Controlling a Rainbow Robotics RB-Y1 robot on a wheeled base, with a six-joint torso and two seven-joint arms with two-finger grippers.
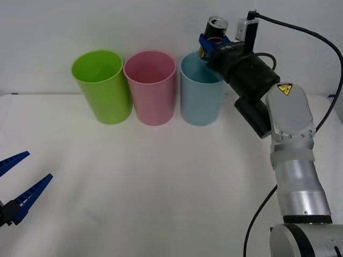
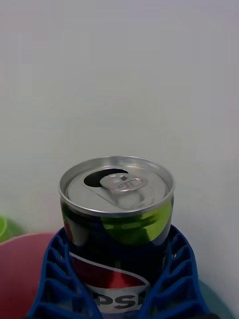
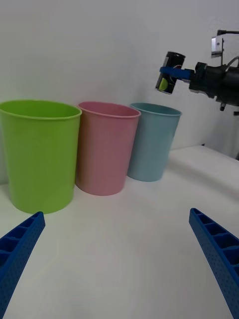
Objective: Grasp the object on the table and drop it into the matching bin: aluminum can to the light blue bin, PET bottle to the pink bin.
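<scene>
My right gripper is shut on the small black aluminum can, held upright in the air above the far right rim of the light blue bin. In the right wrist view the can shows its silver pull-tab top, green band and red-white label between the blue fingers. The left wrist view shows the can held high over the light blue bin. The pink bin stands just left of the blue one. My left gripper stands open high above the table's near left.
A lime green bin stands left of the pink one, the three in a row at the back of the white table. A white wall rises behind them. A black cable loops off the right wrist.
</scene>
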